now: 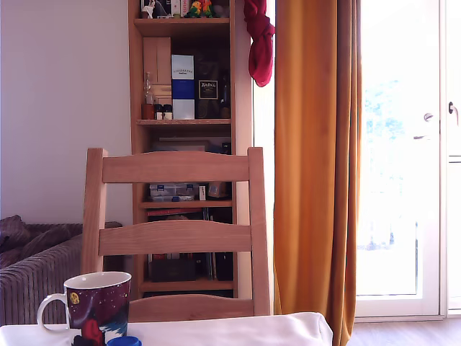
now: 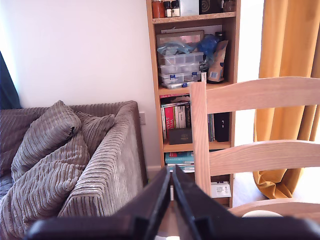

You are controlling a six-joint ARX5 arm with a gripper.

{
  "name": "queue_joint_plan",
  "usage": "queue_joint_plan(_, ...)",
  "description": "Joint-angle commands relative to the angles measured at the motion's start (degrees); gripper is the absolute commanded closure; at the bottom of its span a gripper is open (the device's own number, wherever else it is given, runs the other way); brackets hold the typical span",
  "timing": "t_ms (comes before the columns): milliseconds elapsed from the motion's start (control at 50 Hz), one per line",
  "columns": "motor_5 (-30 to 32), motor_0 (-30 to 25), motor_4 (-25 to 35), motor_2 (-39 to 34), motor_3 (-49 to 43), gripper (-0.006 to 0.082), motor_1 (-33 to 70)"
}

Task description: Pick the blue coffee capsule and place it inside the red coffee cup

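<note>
The red coffee cup [image 1: 98, 303], a dark maroon mug with starry print and a white handle, stands on the white table at the exterior view's lower left. Just in front of it, at the picture's bottom edge, the top of the blue coffee capsule [image 1: 124, 341] shows. A small red shape beside the capsule is part of the mug's print. Neither the arm nor the gripper appears in the exterior view. In the wrist view my gripper [image 2: 170, 176] points out at the room, its black fingertips touching and nothing between them. The mug's white rim shows at the wrist view's bottom, right of the gripper; the capsule is outside the wrist view.
A wooden chair [image 1: 177, 234] stands behind the white table [image 1: 238, 330]. Beyond it are a bookshelf [image 1: 184, 144], an orange curtain [image 1: 317, 158] and a glass door. A grey corduroy sofa [image 2: 75, 160] with cushions lies to the exterior view's left.
</note>
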Motion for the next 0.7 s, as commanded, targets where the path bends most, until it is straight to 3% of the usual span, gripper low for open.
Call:
queue_joint_plan(0,-2.5,1.9,4.5,-2.4,-3.4,0.0778,-0.6)
queue_joint_plan(280,-4.0,1.9,7.3,-2.4,-1.3,0.0778,-0.6)
queue_joint_plan(460,-11.2,0.9,22.4,-2.0,7.2,0.0784,-0.6)
queue_joint_plan(680,-17.6,-3.7,34.7,-1.2,6.8,0.0786,-0.2)
